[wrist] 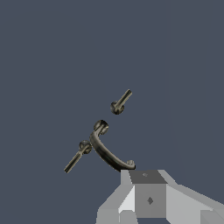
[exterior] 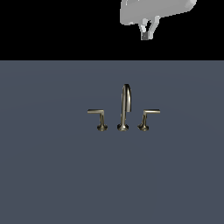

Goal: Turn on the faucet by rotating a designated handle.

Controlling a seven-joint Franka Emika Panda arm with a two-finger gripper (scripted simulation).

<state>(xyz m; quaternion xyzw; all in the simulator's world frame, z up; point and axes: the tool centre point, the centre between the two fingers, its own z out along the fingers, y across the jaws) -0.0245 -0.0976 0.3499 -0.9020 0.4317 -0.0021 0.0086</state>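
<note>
In the exterior view, the faucet [exterior: 125, 107] stands mid-floor: an arched spout [exterior: 126, 103] between two levers. The handle [exterior: 148, 118], on a slanted post, is toward that view's right; its twin [exterior: 98, 118] is toward the left. The gripper [exterior: 148, 31] hangs high above, jaws slightly parted, holding nothing.

The wrist view looks down on the set. This is likely still the approach; next comes descending beside the lever arm.

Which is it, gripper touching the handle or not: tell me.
Apart. The exterior view shows the gripper high above the handle, with open background between.
</note>
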